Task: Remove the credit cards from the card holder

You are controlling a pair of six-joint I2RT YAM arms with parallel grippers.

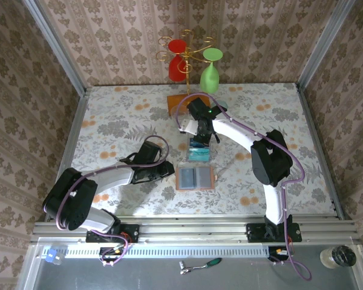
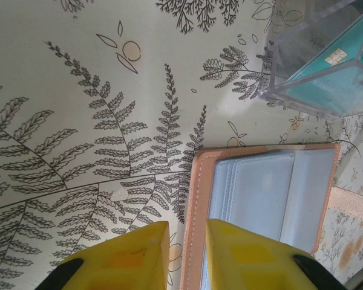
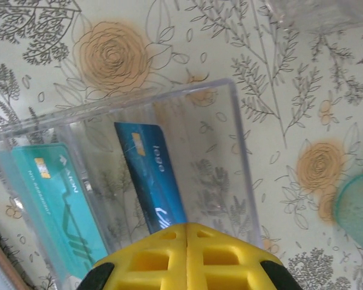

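Observation:
The card holder lies open and flat at mid-table, salmon-brown with blue-grey pockets. My left gripper is at its left edge. In the left wrist view the gripper stands slightly open and straddles the salmon border of the card holder, one finger over the table, the other over the pockets. My right gripper hangs over the clear box. In the right wrist view that gripper is shut on the end of a blue credit card reaching down into the box. A teal credit card stands in the box's other slot.
Behind the box, a gold rack on an orange wooden base holds a red glass and a green glass. The box's corner stands just beyond the card holder. Patterned walls close the table's back and sides.

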